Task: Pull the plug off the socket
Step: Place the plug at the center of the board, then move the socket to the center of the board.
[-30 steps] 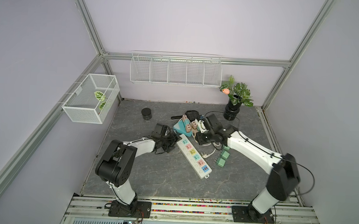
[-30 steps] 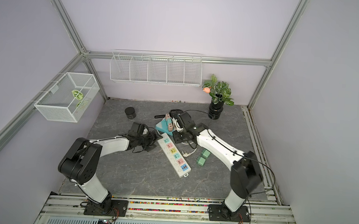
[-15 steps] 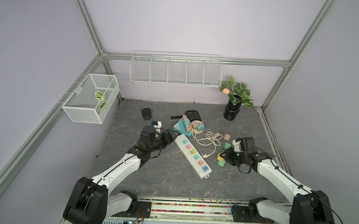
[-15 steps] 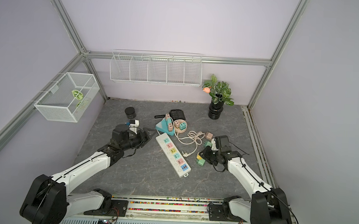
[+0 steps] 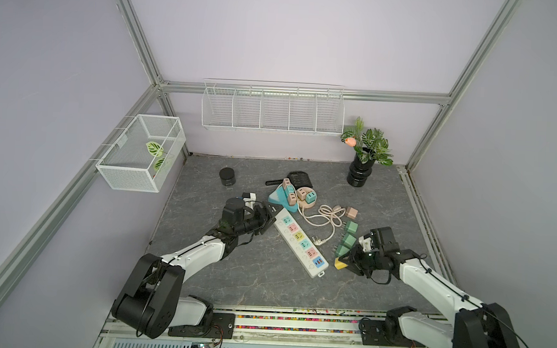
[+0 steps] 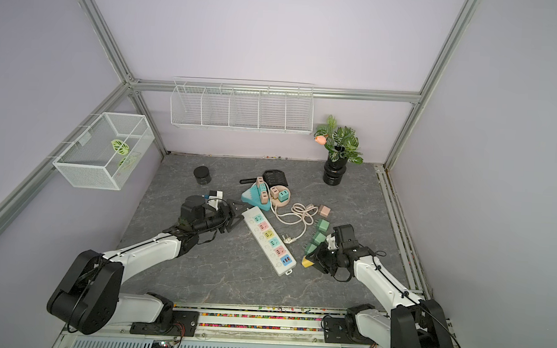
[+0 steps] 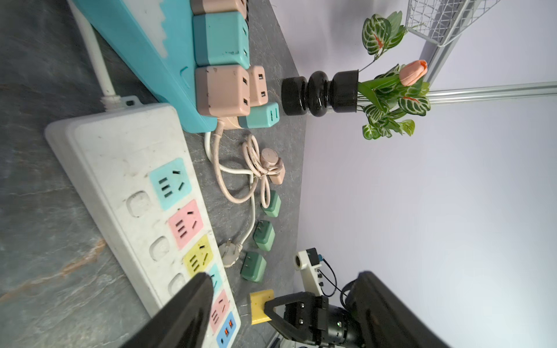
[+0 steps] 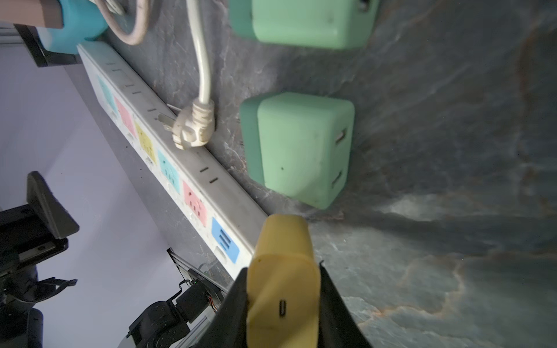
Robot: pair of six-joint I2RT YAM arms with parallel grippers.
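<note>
My right arm has swung back from centre. My right gripper, lower right, is clamped on the yellow plug, free beside the white power strip; my left gripper is spread, empty. Extraction looks done.

Yellow plug partly off-frame

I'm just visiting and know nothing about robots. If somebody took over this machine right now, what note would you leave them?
Right gripper: fingers shut on the yellow plug, held clear of the white power strip, beside three green plugs lying loose on the table.
Left gripper: open, empty, at the strip's cord end.
Done: every socket visible on the strip is empty.
Left: probably set the yellow plug down. Pink and teal plugs sit in the teal socket block behind, if those count.
</note>
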